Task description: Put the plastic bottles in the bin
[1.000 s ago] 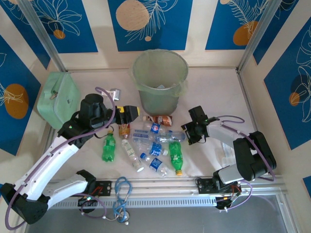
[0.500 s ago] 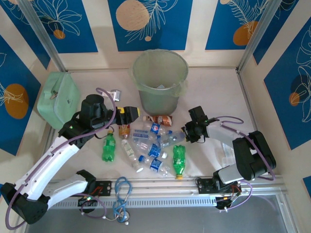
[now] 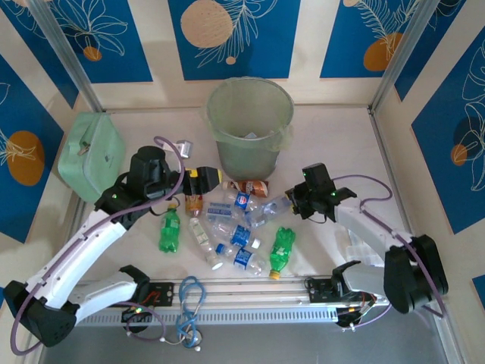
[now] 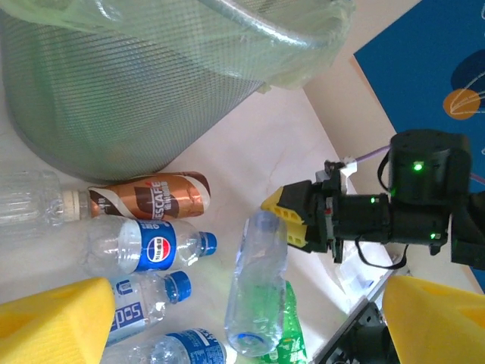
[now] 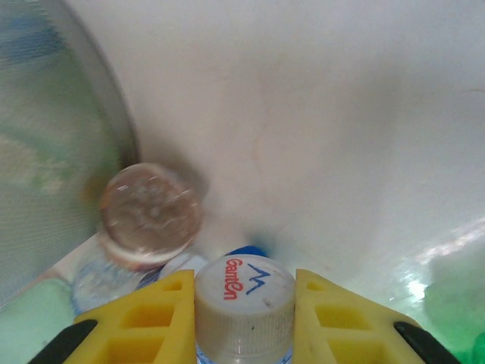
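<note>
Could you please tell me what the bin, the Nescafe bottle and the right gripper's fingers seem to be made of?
Bin: grey metal, finely meshed wall; thin crinkled pale green translucent liner over the rim.
Nescafe bottle: glossy brown printed sleeve, probably over plastic.
Right gripper's fingers: matte yellow, with latticed cut-outs, likely moulded or printed plastic.

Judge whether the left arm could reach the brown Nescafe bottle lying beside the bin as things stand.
Probably yes. The open left gripper faces the Nescafe bottle, which lies uncovered at the foot of the bin. A Pepsi bottle lies close beside it, so a finger might nudge that.
</note>
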`<control>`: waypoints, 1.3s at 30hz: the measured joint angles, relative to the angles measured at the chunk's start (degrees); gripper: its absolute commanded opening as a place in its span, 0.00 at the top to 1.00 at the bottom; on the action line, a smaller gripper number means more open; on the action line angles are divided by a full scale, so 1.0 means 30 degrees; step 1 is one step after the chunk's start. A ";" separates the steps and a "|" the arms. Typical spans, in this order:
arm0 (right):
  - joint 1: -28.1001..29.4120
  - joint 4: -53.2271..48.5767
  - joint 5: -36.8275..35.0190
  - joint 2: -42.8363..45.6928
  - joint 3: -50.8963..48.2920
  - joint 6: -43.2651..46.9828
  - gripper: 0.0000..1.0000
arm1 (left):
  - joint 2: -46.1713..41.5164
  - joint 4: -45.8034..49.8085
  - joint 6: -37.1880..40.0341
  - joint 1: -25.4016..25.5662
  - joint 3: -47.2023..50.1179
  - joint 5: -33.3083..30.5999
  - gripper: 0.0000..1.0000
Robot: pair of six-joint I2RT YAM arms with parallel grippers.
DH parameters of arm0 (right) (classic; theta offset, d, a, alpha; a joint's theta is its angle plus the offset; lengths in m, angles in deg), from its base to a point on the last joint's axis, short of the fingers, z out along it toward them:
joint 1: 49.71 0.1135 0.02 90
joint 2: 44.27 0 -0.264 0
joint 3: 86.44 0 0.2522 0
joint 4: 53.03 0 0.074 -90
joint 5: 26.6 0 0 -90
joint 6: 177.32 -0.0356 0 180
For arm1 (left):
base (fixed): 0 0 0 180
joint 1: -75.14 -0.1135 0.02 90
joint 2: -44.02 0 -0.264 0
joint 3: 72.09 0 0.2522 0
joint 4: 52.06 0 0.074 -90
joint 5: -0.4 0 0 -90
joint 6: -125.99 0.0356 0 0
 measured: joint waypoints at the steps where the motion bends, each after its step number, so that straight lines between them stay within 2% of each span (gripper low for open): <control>1: 0.0000 -0.0036 0.0007 0.0437 0.0007 0.0211 0.81 | 0.0087 -0.0182 -0.0080 0.0007 0.0000 0.0291 0.04; 8: 0.1326 -0.1829 -0.0539 0.3869 0.0903 0.2266 0.82 | 0.1180 -0.2222 -0.0743 0.0597 0.0000 0.3213 0.00; 14: 0.3118 -0.3220 -0.1719 0.5982 0.3832 0.4364 0.82 | 0.2361 -0.3650 -0.0874 0.3279 -0.0066 0.4167 0.00; 21: 0.4481 -0.3869 -0.2863 0.6186 0.7082 0.6237 0.82 | 0.3789 -0.4954 -0.1224 0.5115 -0.0321 0.4663 0.00; 32: 0.4852 -0.3126 -0.3009 0.5923 0.7839 0.6892 0.82 | 0.4102 -0.9326 -0.3701 0.5566 0.0124 0.5967 0.00; 39: 0.5289 -0.2375 -0.2943 0.5559 0.7883 0.6892 0.82 | 0.5319 -1.0309 -0.4386 0.5763 0.0109 0.6047 0.13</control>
